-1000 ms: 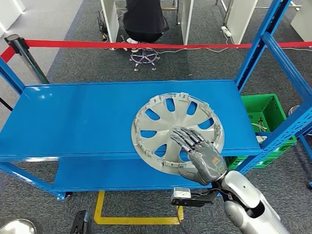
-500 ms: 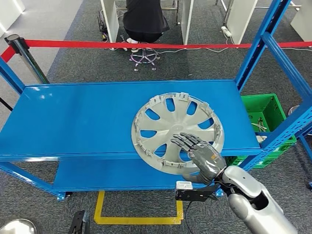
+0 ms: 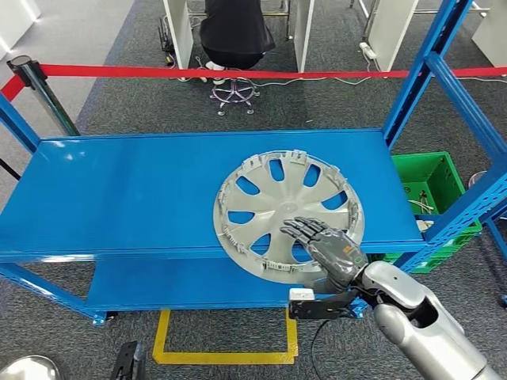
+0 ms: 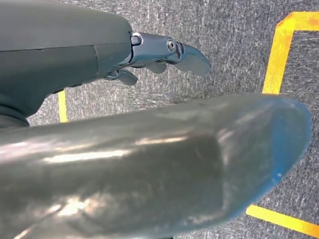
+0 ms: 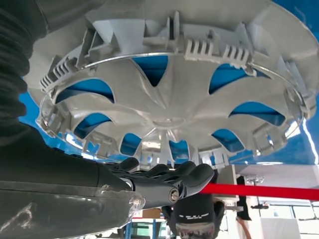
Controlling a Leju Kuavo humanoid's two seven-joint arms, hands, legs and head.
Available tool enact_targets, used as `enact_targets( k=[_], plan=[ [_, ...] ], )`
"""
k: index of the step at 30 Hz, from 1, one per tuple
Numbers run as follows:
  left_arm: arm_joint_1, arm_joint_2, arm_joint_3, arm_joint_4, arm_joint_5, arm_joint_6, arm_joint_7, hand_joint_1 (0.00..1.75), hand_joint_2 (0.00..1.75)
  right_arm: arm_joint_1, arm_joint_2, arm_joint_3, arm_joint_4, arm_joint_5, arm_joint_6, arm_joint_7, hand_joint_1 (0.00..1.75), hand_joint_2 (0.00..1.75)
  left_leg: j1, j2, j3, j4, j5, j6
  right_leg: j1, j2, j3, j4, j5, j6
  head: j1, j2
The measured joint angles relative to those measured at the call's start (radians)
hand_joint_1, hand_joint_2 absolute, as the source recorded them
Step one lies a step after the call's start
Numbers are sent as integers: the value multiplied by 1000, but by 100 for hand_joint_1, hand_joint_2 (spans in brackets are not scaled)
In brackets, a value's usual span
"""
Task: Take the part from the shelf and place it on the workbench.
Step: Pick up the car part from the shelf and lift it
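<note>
Right hand [image 3: 325, 249] flat above the hubcap [image 3: 281, 207] at the shelf [image 3: 120, 198] edge, fingers extended, gripping nothing

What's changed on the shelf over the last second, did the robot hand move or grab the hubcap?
The right robot hand drew back toward the shelf's near edge and sank a little, its fingers spread over the hubcap's near rim; the forearm swung out to the right. Whether it has gripped the rim is unclear. The hubcap has not shifted on the blue shelf, and the seated person stayed put.

Right hand [image 3: 327, 252] hides the hubcap's [image 3: 281, 198] near rim.
</note>
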Motion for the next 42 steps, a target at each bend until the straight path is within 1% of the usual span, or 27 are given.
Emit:
enact_targets(
  k=[4,10,14,16,24,28,30,32,36,40,42],
  plan=[
    [0,1,0,0,0,0,0,0,0,-3,-3,8,9,-4,3,1,0,175,0,0,0,0,0,0,0,0,0,0,0,0,0,0],
    [0,1,0,0,0,2,7,0,0,-18,-22,27,20,-45,38,10,0,175,0,0,0,0,0,0,0,0,0,0,0,0,0,0],
    [0,2,0,0,2,1,8,0,0,-54,-55,60,35,-92,100,28,0,175,0,0,0,0,1,1,0,0,0,0,1,1,0,0],
    [0,2,0,0,4,2,8,0,0,-70,-72,75,40,-105,115,32,0,175,0,0,-1,0,1,1,0,0,0,0,1,1,0,0],
    [0,5,0,0,9,5,6,0,0,-100,-100,119,57,-125,127,39,0,175,0,0,-1,0,1,1,0,0,-1,0,1,1,0,0],
    [0,8,0,0,18,6,10,0,0,-104,-103,146,76,-120,119,49,0,175,0,0,-1,0,1,1,0,0,-1,0,1,1,0,0],
    [0,8,0,0,19,2,9,0,0,-107,-95,163,100,-94,94,57,0,175,0,0,-1,0,1,1,0,0,-1,0,1,1,0,0],
    [0,8,0,0,18,-1,7,0,0,-109,-71,179,139,-50,53,67,0,175,0,0,-1,0,1,1,0,0,-1,0,1,1,0,0],
    [-1,8,0,0,18,-6,3,0,0,-124,6,202,243,28,-10,78,0,175,0,1,0,0,1,0,1,3,-1,0,2,-1,0,0],
    [-2,7,0,0,18,-7,2,0,0,-158,77,218,344,64,-31,79,0,175,2,2,2,0,1,-2,2,5,-3,0,2,-2,0,0],
    [-2,8,0,0,18,-7,2,0,0,-170,104,222,382,74,-39,80,0,175,3,2,4,0,1,-3,3,5,-4,0,0,-6,0,0]
  ],
)
